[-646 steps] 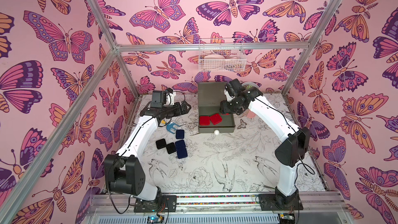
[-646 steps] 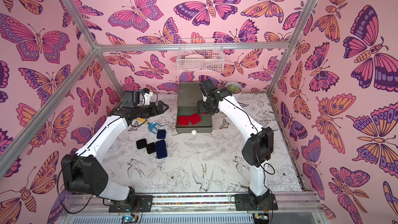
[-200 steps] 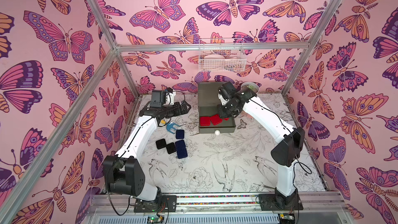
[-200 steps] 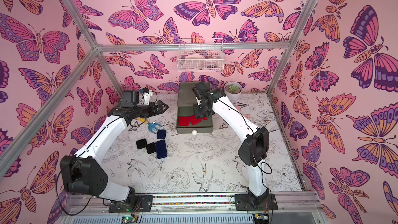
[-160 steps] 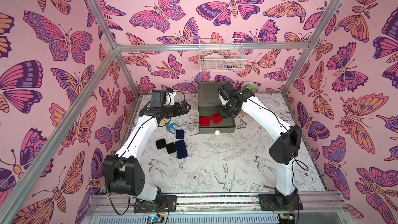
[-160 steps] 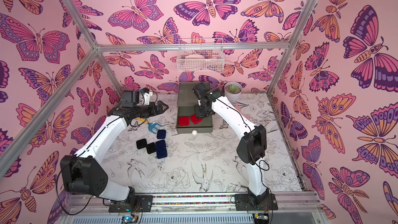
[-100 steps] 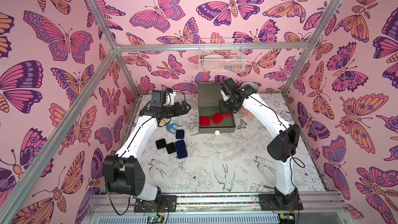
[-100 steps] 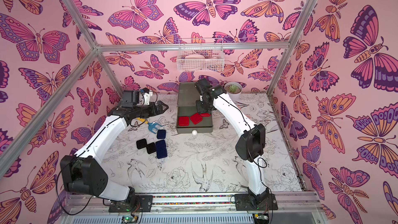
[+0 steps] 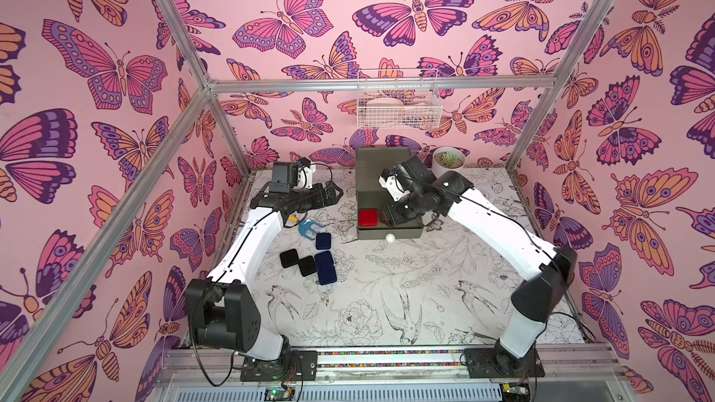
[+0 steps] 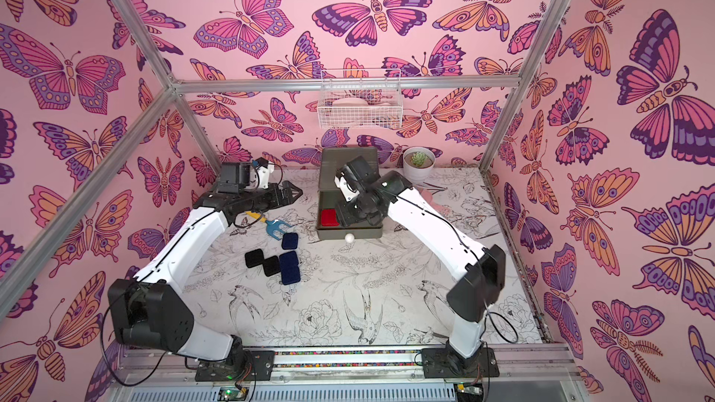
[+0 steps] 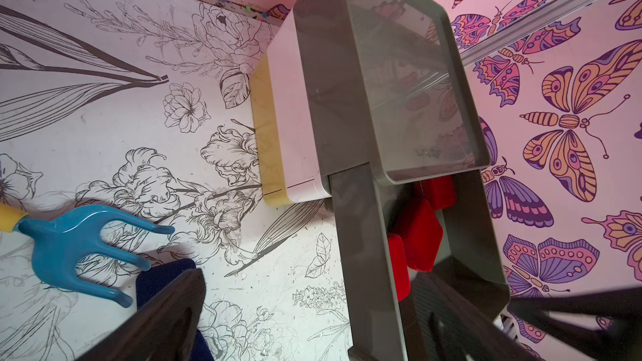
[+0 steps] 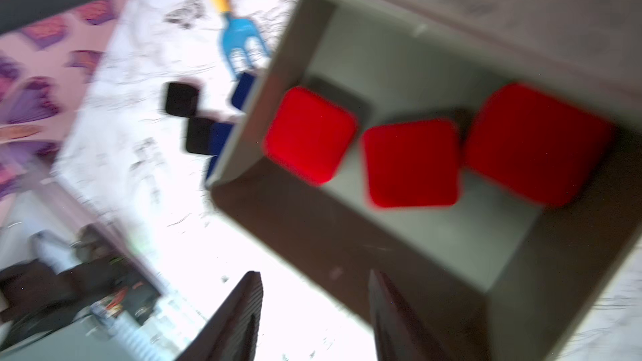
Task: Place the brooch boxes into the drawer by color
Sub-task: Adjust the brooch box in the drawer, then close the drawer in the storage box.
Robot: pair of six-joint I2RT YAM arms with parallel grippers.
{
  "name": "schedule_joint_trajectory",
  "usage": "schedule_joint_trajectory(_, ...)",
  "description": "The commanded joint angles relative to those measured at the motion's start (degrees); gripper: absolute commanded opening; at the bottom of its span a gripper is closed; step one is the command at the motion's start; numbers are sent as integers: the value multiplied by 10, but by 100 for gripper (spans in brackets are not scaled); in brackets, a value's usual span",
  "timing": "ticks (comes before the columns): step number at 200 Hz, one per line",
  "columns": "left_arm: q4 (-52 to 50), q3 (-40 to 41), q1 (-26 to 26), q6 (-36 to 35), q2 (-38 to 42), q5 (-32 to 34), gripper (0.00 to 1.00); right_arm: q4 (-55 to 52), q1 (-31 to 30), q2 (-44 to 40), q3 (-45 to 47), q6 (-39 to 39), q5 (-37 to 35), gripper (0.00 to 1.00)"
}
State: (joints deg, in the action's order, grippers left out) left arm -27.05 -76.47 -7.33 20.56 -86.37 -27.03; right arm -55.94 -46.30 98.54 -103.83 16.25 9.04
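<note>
The drawer (image 9: 389,232) is the olive-green top tier of a small chest (image 11: 295,105), and it stands pulled open. Three red brooch boxes (image 12: 310,135) (image 12: 411,164) (image 12: 536,144) lie side by side in it; in both top views only one red box (image 9: 367,217) (image 10: 329,217) shows beside the arm. My right gripper (image 12: 312,274) (image 9: 390,212) hangs over the drawer's front part, open, with nothing between its fingers. Two black boxes (image 9: 289,258) (image 9: 307,266) and navy boxes (image 9: 323,241) (image 9: 325,270) lie on the table left of the chest. My left gripper (image 9: 336,192) (image 11: 354,289) hovers open left of the chest, holding nothing.
A blue-and-yellow hand fork (image 9: 305,226) lies just behind the navy boxes. A white wire basket (image 9: 398,104) hangs on the back wall above the chest. A potted succulent (image 9: 449,162) stands to the chest's right. The drawer's white knob (image 9: 390,238) points toward the front.
My right gripper has lifted away from a red box in the drawer, then swung toward the drawer's front. The left arm has not moved.
</note>
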Motion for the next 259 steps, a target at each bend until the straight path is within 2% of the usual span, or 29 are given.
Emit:
schedule_joint_trajectory(1, -6, 10, 6, -6, 6, -4, 100, 42, -14, -49, 73, 57, 48, 58)
schedule_joint_trajectory(26, -6, 14, 6, -7, 9, -3, 100, 56, -24, -81, 154, 115, 36, 59)
schedule_joint_trajectory(48, -6, 14, 6, -7, 8, -3, 100, 60, -24, -97, 192, 137, -19, 60)
schedule_joint_trajectory(66, -6, 11, 6, -5, 7, -6, 100, 71, -24, -90, 185, 141, -62, 60)
schedule_joint_trajectory(79, -6, 9, 7, -4, 7, -7, 100, 75, -24, -52, 164, 135, -76, 60)
schedule_joint_trajectory(108, -6, 14, 6, -4, 16, -1, 100, 58, -24, 0, 120, 128, -77, 57)
schedule_joint_trajectory(138, -6, 23, 8, -6, 21, 3, 100, 60, -24, 23, 110, 136, -90, 51)
schedule_joint_trajectory(174, -6, 26, 11, -7, 23, 1, 100, 75, -24, 29, 97, 137, -118, 35)
schedule_joint_trajectory(198, -8, 23, 13, -8, 22, -1, 100, 97, -23, 36, 91, 132, -142, 31)
schedule_joint_trajectory(218, -11, 19, 12, -10, 22, -1, 100, 110, -20, 49, 82, 125, -147, 31)
schedule_joint_trajectory(259, -18, 17, 14, -12, 25, -1, 100, 129, 5, 79, 62, 115, -143, 40)
